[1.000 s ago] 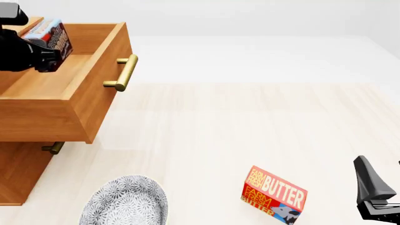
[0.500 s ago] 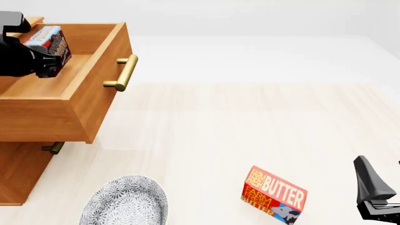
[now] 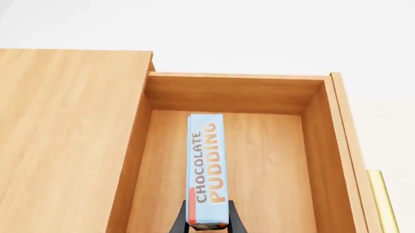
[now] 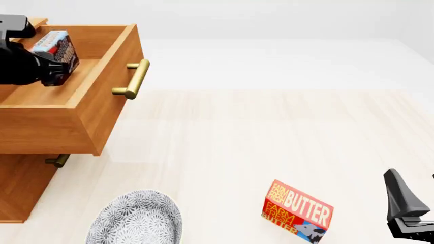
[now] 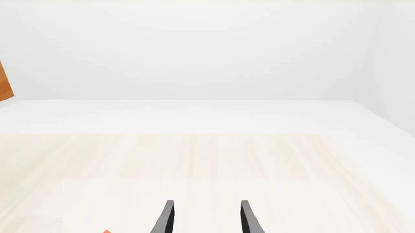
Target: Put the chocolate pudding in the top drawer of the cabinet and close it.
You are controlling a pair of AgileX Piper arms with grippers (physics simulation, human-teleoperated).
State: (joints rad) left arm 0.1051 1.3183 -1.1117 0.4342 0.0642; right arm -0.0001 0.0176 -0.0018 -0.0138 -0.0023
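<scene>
- We hold the chocolate pudding (image 3: pixel 207 170) on edge in our left gripper (image 3: pixel 206 224), jaws clamped on its broad faces, hanging over the open top drawer (image 4: pixel 101 109) of the cabinet (image 4: pixel 24 188).
- The box sits roughly midway between the drawer's side walls, above its floor, not yet resting on it.
- To do this well, we should lower it until it nears the floor, then release, so it cannot tip onto the drawer's rim.
- Our right gripper (image 5: pixel 204 218) waits with jaws apart, well away from the drawer, near the butter box (image 4: pixel 297 211) on the table (image 4: pixel 271 132).
</scene>
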